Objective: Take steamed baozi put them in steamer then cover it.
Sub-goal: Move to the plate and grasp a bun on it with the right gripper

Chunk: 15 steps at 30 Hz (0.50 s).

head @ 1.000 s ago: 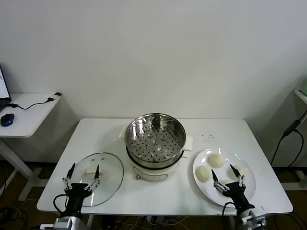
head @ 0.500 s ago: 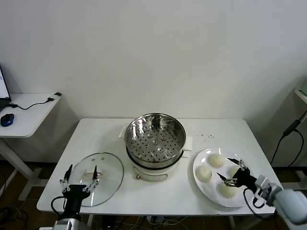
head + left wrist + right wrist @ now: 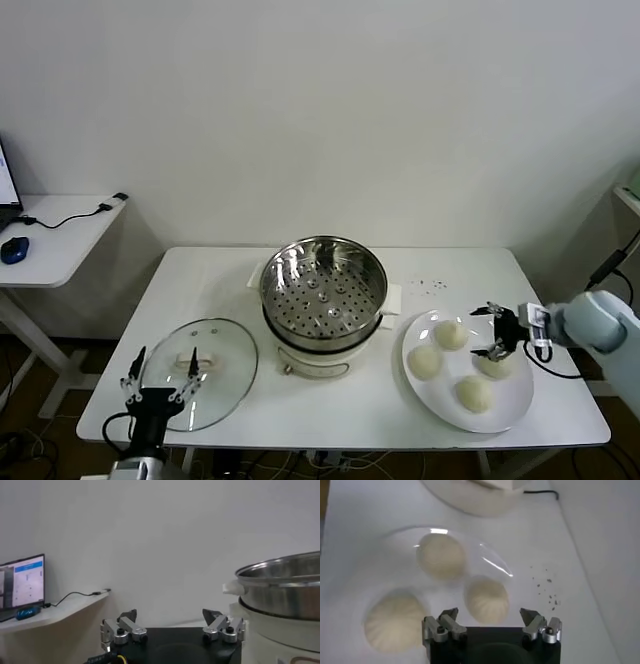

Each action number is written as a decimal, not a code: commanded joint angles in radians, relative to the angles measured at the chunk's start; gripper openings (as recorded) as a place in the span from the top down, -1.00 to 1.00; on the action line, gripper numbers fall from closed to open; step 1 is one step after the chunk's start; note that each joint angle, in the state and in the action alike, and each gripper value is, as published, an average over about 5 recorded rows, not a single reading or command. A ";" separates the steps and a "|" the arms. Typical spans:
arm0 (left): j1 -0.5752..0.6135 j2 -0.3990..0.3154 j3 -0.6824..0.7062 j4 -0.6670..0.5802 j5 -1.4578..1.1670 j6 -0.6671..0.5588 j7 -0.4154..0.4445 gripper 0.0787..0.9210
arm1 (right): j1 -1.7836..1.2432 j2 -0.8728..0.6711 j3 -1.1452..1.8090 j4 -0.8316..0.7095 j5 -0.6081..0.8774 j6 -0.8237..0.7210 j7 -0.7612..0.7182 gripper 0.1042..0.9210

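The steamer [image 3: 322,290], a steel pot with a perforated tray on a white base, stands mid-table with nothing on the tray. Four cream-white baozi lie on a white plate [image 3: 505,405] to its right: one [image 3: 450,334], one [image 3: 426,362], one [image 3: 472,393], and one [image 3: 496,367] partly behind my right gripper [image 3: 480,332]. That gripper reaches in from the right, open, just above the plate. In the right wrist view it [image 3: 490,615] is open with a baozi [image 3: 487,599] just ahead of its jaws. The glass cover [image 3: 222,385] lies flat at the left. My left gripper [image 3: 163,355] is open at the cover's near edge.
A side desk [image 3: 60,235] with a mouse and cables stands off to the left; it shows with a monitor [image 3: 25,580] in the left wrist view. The steamer's wall [image 3: 285,585] stands close beside the left gripper [image 3: 170,617]. Small dark specks [image 3: 432,286] dot the table behind the plate.
My right gripper has swung from the table's front edge round to the plate's right side and now points left over the baozi. My left gripper has barely moved.
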 commanded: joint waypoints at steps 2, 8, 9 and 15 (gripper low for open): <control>0.001 0.000 -0.002 0.001 0.001 0.003 -0.006 -0.77 | 0.391 0.043 -0.435 -0.171 -0.016 0.013 -0.106 -0.76; 0.000 0.001 -0.008 0.007 -0.001 0.006 -0.009 -0.77 | 0.422 0.123 -0.506 -0.244 -0.012 0.006 -0.106 -0.76; 0.000 0.001 -0.009 0.009 -0.001 0.007 -0.010 -0.77 | 0.421 0.135 -0.512 -0.253 -0.011 0.004 -0.105 -0.76; 0.000 0.005 -0.014 0.014 -0.001 0.016 -0.016 -0.77 | 0.390 0.194 -0.504 -0.299 -0.011 -0.008 -0.101 -0.76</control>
